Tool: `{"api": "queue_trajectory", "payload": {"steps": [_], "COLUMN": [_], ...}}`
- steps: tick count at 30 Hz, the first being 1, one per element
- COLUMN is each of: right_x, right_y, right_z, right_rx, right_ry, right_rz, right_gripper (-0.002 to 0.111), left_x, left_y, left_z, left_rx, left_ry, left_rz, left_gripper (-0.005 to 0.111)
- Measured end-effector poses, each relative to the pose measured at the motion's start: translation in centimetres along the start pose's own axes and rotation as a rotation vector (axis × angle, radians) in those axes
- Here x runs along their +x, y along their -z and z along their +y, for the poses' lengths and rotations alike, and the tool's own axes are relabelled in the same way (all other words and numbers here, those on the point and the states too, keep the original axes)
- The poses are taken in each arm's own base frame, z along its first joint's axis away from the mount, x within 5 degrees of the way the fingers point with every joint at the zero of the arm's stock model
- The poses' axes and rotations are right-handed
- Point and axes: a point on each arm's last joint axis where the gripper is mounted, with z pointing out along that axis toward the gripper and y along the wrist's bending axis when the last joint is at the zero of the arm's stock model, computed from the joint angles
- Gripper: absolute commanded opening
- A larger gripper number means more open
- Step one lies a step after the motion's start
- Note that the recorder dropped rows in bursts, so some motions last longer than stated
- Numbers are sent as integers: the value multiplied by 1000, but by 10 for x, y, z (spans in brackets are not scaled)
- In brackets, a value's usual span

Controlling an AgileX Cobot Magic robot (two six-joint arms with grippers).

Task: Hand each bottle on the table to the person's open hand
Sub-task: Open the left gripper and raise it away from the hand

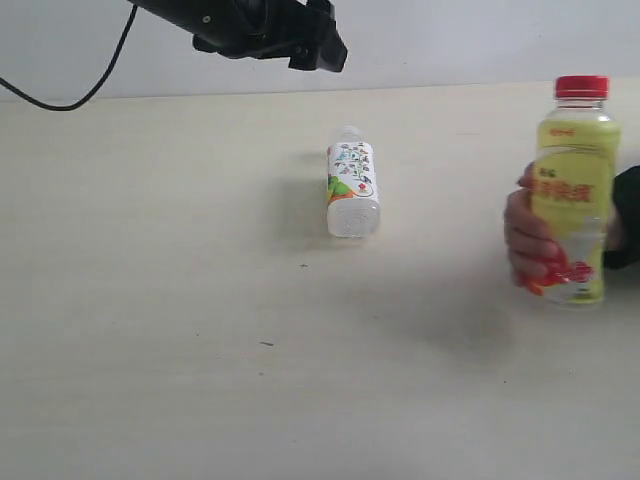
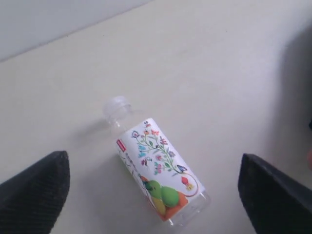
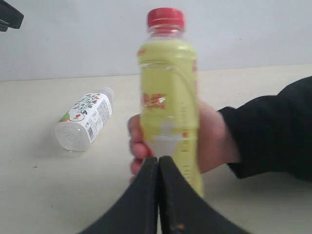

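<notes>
Yellow bottle with red cap (image 1: 574, 190): upright in the person's hand (image 1: 527, 240) at the right side of the table (image 1: 150, 300), fingers wrapped round its lower body. Judged delivered.

Right end effector (image 3: 158, 161): fingers pressed together, nothing between them. It sits just in front of the held bottle; I cannot tell whether it touches it.

Cartoon-print bottle (image 1: 352, 190): lying on its side near the middle of the table, clear cap (image 2: 117, 108) pointing away from the exterior camera, base toward it. Nothing touches it. No other bottles in view.

Left end effector (image 2: 152, 163): fingers spread wide, empty. In the exterior view it hangs high over the far part of the table, well apart from the bottle. In the wrist view the bottle lies between the two finger pads, its long axis diagonal to the line joining them.

Step in hand, as I judge it: pick up the cartoon-print bottle with the left arm.

Notes for doing it well:
- Turn the wrist so the fingers close across the labelled body, not cap to base.
- Centre on the label, away from the narrow neck.
- Descend straight down; a round bottle on its side is likely to roll if nudged by one finger first.
- Squeeze gently; thin clear plastic probably dents.
- The hand is occupied, so wait for it to open before the handover.
</notes>
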Motion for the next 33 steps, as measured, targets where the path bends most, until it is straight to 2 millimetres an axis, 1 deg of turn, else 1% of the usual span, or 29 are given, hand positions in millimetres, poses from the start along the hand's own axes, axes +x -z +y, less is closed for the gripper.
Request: {"api": "queue_trajectory", "payload": {"steps": [7, 11, 17, 24, 28, 33], "right_x": [0, 0, 0, 0, 0, 0], "right_y": [0, 0, 0, 0, 0, 0], "right_z": [0, 0, 0, 0, 0, 0], "right_rx": [0, 0, 0, 0, 0, 0], "right_ry": [0, 0, 0, 0, 0, 0], "right_rz": [0, 0, 0, 0, 0, 0], "right_gripper": [0, 0, 0, 0, 0, 0], "left_x": [-6, -7, -8, -9, -20, -35], "left_y": [0, 0, 0, 1, 6, 5], "left_z": [3, 3, 4, 4, 4, 6], "left_rx": [-30, -40, -48, -53, -63, -82], "left_ry": [-95, -193, -233, -104, -68, 19], "left_rz": [-66, -79, -78, -82, -75, -18], "left_gripper": [89, 89, 89, 89, 89, 85]}}
